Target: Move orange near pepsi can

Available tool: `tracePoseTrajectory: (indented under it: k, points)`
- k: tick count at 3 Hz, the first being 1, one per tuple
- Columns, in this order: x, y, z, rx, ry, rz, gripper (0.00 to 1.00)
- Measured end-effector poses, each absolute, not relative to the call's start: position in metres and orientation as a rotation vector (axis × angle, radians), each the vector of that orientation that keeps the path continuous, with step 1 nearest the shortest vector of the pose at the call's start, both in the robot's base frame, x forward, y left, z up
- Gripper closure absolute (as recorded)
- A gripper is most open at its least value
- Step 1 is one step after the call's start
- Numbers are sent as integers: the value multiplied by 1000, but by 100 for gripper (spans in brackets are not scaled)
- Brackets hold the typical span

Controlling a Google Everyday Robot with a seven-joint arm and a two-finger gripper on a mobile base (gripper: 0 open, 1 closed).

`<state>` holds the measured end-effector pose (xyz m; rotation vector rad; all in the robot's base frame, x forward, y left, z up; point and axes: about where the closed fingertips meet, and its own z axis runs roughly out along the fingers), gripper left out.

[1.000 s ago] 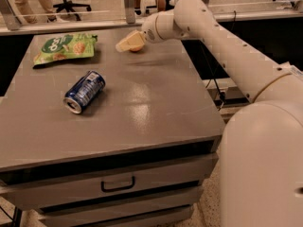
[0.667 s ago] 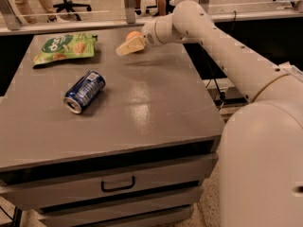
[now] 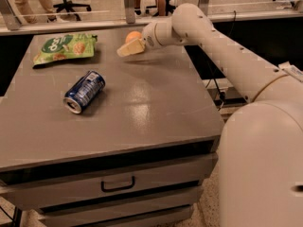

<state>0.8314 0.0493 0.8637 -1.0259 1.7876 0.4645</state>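
We see the pepsi can (image 3: pixel 84 91) lying on the surface (image 3: pixel 142 112), long axis running seven to one o'clock. At its one o'clock, the orange (image 3: pixel 133 35) sits just behind the gripper (image 3: pixel 129 48), whose grip we cannot tell.

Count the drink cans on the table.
1. The pepsi can lies on its side, left of centre. The gripper is at the far edge by the orange. None appears hidden.
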Motion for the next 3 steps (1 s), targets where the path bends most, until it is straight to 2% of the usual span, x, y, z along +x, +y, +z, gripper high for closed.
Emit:
tracePoseTrajectory:
  k: [3]
  points:
    - [828, 38, 864, -1036, 1789, 483, 86]
